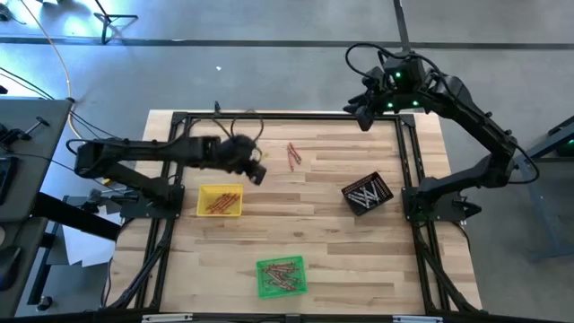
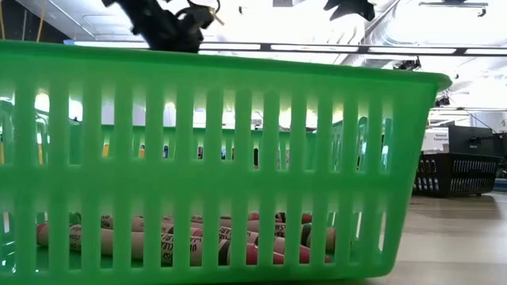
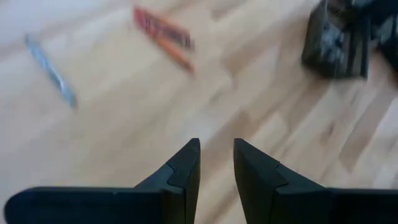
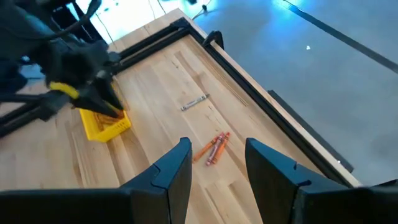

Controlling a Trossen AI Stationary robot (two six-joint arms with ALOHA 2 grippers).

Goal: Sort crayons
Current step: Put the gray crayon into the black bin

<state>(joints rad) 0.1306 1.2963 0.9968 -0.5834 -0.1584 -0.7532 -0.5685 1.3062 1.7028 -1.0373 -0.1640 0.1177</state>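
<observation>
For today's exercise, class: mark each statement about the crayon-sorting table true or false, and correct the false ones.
1. The yellow tray holds crayons. True.
2. The green tray is empty. False: crayons lie in it.
3. Reddish-orange crayons lie loose on the table. True.
4. The left gripper grips a crayon. False: nothing sits between its nearly closed fingers.
5. The right gripper is open, above the table's far edge. True.
6. The black tray sits beside the left arm. False: it lies toward the right arm.
</observation>
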